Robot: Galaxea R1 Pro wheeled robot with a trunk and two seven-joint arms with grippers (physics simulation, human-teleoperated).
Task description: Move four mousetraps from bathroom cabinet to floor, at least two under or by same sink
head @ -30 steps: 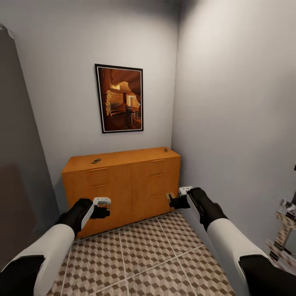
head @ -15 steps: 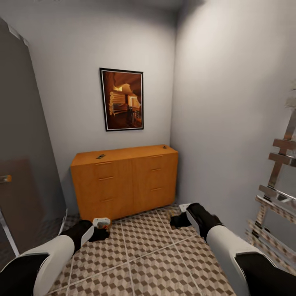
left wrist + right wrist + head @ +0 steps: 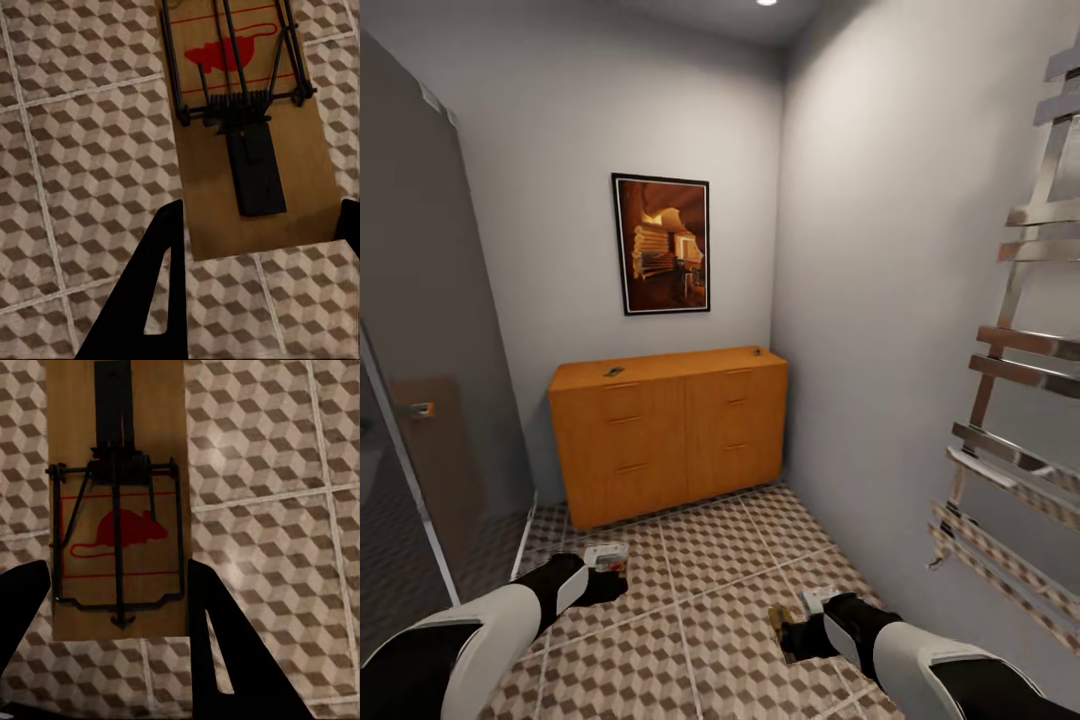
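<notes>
The orange-brown cabinet [image 3: 670, 430] stands against the far wall. Two mousetraps lie on its top, one near the left end [image 3: 614, 372] and one at the right end [image 3: 758, 352]. My left gripper [image 3: 610, 568] hangs well above the cube-patterned bathroom floor [image 3: 700, 560], shut on a mousetrap [image 3: 247, 127] held flat between its fingers [image 3: 154, 300]. My right gripper [image 3: 785, 625] is also well above the tiles, shut on another mousetrap [image 3: 116, 510] with a red mouse print. The sink is out of view.
A framed picture [image 3: 665, 245] hangs above the cabinet. A chrome towel rail [image 3: 1010, 400] stands out from the right wall. A glass panel [image 3: 410, 430] lines the left side. Open tiled floor lies between me and the cabinet.
The view has pulled back from the cabinet, which now looks smaller and farther off. Both grippers remain well above the floor tiles, each still holding its mousetrap.
</notes>
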